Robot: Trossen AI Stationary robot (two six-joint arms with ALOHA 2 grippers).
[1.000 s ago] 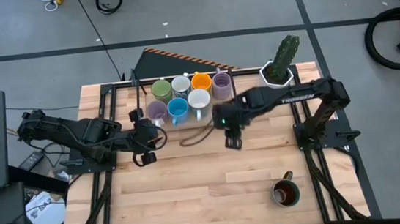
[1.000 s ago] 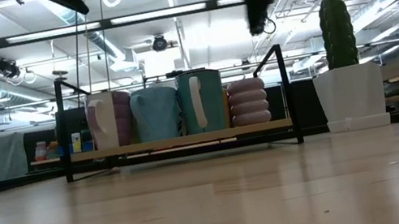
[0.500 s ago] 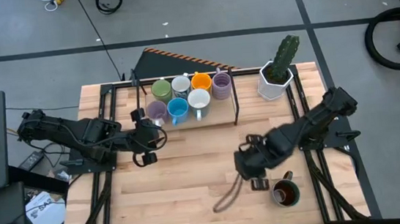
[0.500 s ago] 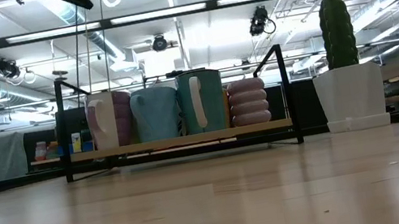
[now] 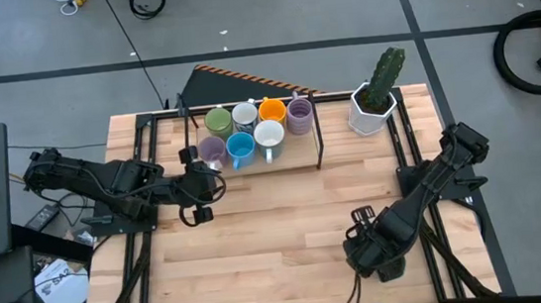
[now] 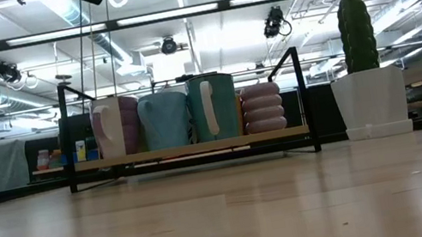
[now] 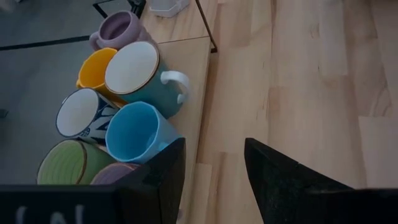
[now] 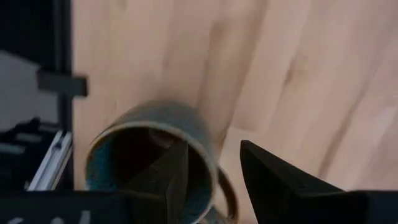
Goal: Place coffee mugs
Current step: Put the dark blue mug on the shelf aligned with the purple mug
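The right gripper point(image 8: 211, 171) hovers open over the dark mug point(image 8: 152, 162), one finger above its mouth. Next, likely lower, close and lift it toward the rack point(image 5: 296, 159). The left gripper point(image 7: 214, 168) waits open beside the rack.

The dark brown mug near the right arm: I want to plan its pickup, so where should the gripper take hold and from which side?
Judging by the right wrist view, the dark brown mug stands upright, mouth open. Best guess: come straight down and pinch the rim wall, one finger inside and one outside, away from the handle. The right gripper is open and still above the rim. The left gripper waits open beside the rack.
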